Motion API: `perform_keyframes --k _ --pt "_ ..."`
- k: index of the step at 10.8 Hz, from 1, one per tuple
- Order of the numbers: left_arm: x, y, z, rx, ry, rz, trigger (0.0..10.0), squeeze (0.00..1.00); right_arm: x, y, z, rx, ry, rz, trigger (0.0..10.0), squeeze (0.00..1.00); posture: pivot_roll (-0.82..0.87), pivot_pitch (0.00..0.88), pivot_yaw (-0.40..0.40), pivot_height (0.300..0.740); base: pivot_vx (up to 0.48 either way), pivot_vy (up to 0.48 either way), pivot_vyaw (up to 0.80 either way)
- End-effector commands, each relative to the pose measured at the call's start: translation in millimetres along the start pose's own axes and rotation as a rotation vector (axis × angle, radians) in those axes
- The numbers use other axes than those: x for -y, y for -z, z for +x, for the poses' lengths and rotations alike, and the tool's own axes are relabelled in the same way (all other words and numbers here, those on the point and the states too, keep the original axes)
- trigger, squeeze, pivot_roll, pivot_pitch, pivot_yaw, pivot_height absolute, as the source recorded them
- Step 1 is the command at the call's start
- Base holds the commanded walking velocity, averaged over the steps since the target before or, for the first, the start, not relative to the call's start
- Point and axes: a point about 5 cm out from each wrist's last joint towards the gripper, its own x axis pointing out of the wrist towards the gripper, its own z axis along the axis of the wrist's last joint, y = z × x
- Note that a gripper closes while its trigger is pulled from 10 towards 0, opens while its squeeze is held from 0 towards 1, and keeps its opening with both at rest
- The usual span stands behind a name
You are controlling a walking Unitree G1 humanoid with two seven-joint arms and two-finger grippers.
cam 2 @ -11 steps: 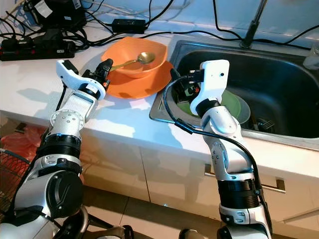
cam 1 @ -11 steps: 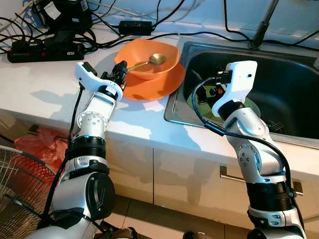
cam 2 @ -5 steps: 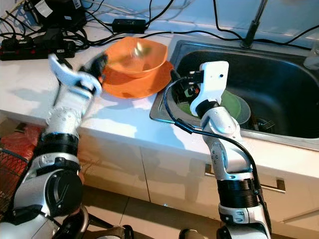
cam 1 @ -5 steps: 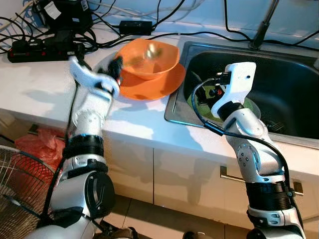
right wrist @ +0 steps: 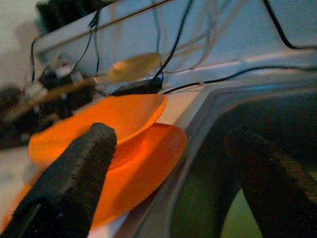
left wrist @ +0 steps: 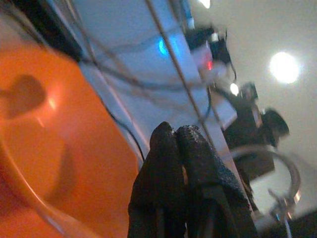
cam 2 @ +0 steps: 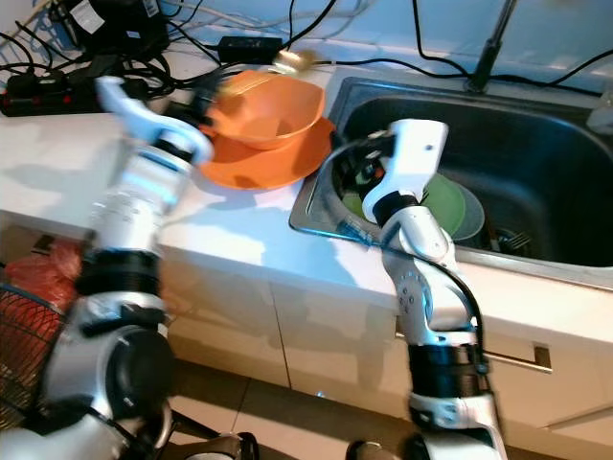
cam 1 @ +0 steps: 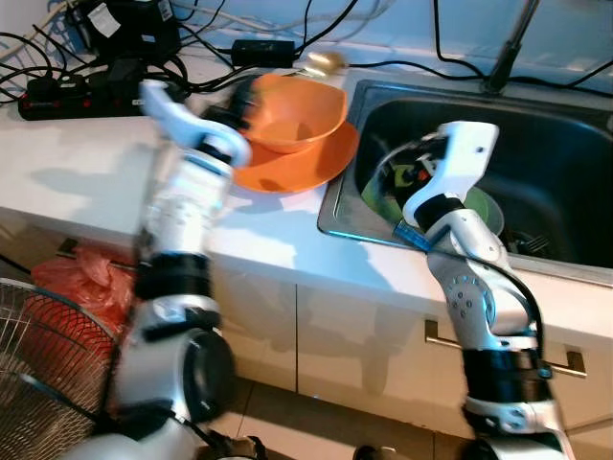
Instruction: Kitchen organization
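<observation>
An orange bowl [cam 1: 297,110] sits on an orange plate [cam 1: 287,165] on the white counter, beside the steel sink [cam 1: 536,125]. My left gripper [cam 1: 244,96] is blurred at the bowl's left rim, shut on the handle of a gold spoon [cam 1: 323,62]. The spoon's head hangs in the air above the bowl's far rim. In the left wrist view the black fingers [left wrist: 166,148] are pressed together. My right gripper [right wrist: 168,136] is open with nothing in it. It hovers over the sink's left end, above a green plate [cam 1: 479,206].
A power strip [cam 1: 67,96], a black adapter [cam 1: 263,48] and tangled cables lie along the back of the counter. A faucet stem [cam 1: 508,48] rises behind the sink. A wire fan [cam 1: 38,355] and a red bag [cam 1: 86,283] stand low on the left.
My left gripper has lifted the spoon out of the bowl and swung it up toward the back right. The right arm has shifted slightly over the sink.
</observation>
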Motion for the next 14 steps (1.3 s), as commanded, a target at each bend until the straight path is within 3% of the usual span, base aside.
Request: perform_keyframes --k 1,4,5,6,7,10,14 --pt "5.1 8 -0.9 -0.038 0.029 -0.004 0.0 0.00 8.2 -4 0.5 0.026 0.045 0.074 10.0 1.00 -0.04 0.098 0.070 0.740 0.000 0.000 0.00" --pt "18.6 35 2.5 -0.145 0.091 -0.015 0.0 0.00 35.0 16 -2.8 0.009 0.232 0.406 10.0 1.00 -0.04 0.100 0.081 0.740 0.000 0.000 0.00" --pt "20.2 36 2.7 -0.152 0.097 -0.017 0.0 0.00 33.8 19 -3.0 -0.001 0.229 0.421 10.0 1.00 -0.03 0.102 0.097 0.740 0.000 0.000 0.00" --pt "23.3 40 2.1 -0.179 0.107 -0.023 0.0 0.00 27.5 27 -1.8 -0.021 0.220 0.471 10.0 0.18 -0.03 0.103 0.107 0.740 0.000 0.000 0.00" --pt "23.6 42 1.8 -0.188 0.108 -0.026 0.0 0.00 25.1 28 -0.4 -0.023 0.213 0.482 10.0 0.00 -0.03 0.103 0.111 0.740 0.000 0.000 0.00" --pt "34.3 66 -5.7 -0.285 0.138 -0.055 0.0 0.00 10.8 21 15.4 0.036 0.117 0.519 10.0 0.00 -0.02 0.113 0.118 0.740 0.000 0.000 0.00" --pt "38.5 75 -16.7 -0.347 0.155 -0.052 0.0 0.00 6.3 7 23.5 0.113 0.056 0.515 10.0 0.00 0.00 0.118 0.117 0.740 0.000 0.000 0.00"
